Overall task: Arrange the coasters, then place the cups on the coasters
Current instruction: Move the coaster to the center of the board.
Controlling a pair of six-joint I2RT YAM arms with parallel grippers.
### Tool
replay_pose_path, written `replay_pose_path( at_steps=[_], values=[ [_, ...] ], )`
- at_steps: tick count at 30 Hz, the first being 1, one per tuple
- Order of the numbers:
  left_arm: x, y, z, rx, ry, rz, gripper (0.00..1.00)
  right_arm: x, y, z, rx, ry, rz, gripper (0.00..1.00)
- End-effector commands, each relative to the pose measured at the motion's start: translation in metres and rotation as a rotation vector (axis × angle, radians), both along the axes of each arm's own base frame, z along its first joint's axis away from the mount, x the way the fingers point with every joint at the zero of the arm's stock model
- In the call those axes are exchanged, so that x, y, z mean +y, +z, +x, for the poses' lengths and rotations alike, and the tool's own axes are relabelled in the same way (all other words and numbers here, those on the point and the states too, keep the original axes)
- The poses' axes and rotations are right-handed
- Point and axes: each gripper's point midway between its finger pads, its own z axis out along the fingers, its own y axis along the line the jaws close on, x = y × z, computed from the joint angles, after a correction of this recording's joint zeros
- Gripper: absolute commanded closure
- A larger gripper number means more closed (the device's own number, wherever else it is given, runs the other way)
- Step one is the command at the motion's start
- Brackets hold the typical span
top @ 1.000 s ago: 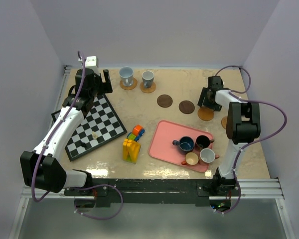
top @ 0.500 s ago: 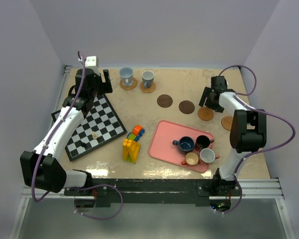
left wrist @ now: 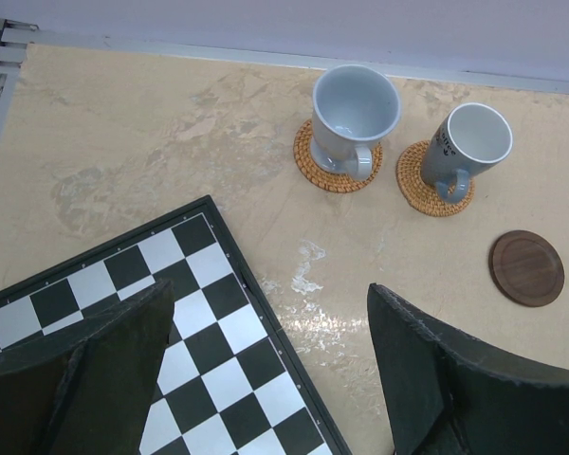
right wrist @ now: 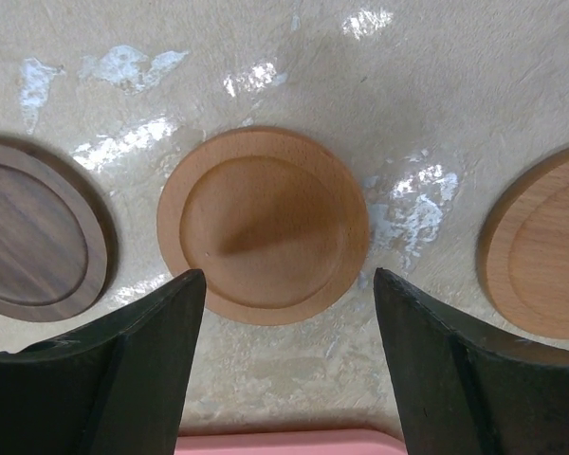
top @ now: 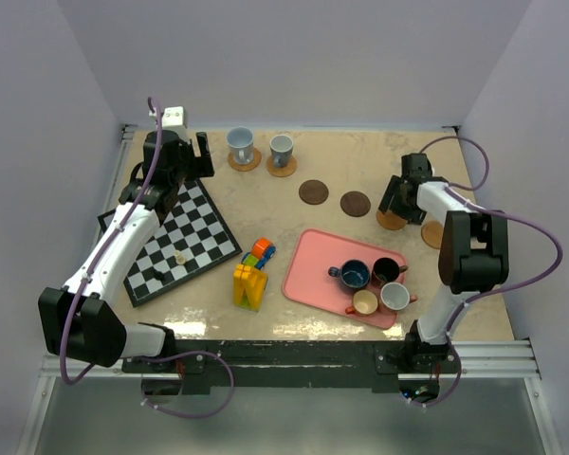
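- Since a second ago the right arm's elbow has swung outward and the right gripper has edged along the table; the left arm has stayed put.
- Left gripper: jaws spread wide, nothing between them, hanging over the black-and-white chequered board.
- Two pale blue-white glazed cups stand upright at the far edge, each on a woven orange-tan coaster. The weave shows only in the left wrist view.
- Two dark brown wooden coasters lie bare, mid-table.
- A smooth tan wooden coaster, dished with a raised rim, lies flat between the right gripper's spread fingers; a second tan coaster lies just beside it.
- Only the top view shows the whole pink rectangular tray, holding navy, black, tan and grey-white cups.
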Motion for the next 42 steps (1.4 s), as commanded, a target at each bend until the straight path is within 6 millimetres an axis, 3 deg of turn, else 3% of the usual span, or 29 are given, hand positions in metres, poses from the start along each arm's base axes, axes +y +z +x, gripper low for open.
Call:
replay_pose_path(
  at_steps=[1,3,33,38,42],
  values=[
    [0.001,0.016,0.003,-0.054,0.007,-0.002,0.13,-0.006,-0.006,0.001,-0.004,-0.026,-0.013,0.25],
    [0.001,0.018,0.004,-0.056,0.008,0.0,0.13,-0.017,-0.009,0.002,-0.001,-0.051,-0.009,0.25],
    [0.003,0.023,0.004,-0.061,0.013,0.014,0.13,-0.032,-0.022,0.049,-0.037,-0.087,-0.048,0.25],
    [0.004,0.023,0.004,-0.06,0.018,0.018,0.13,-0.036,0.001,0.053,-0.074,-0.073,-0.072,0.22],
    [0.004,0.021,0.005,-0.057,0.019,0.016,0.13,-0.032,0.045,0.066,-0.175,-0.005,-0.076,0.17]
  ],
)
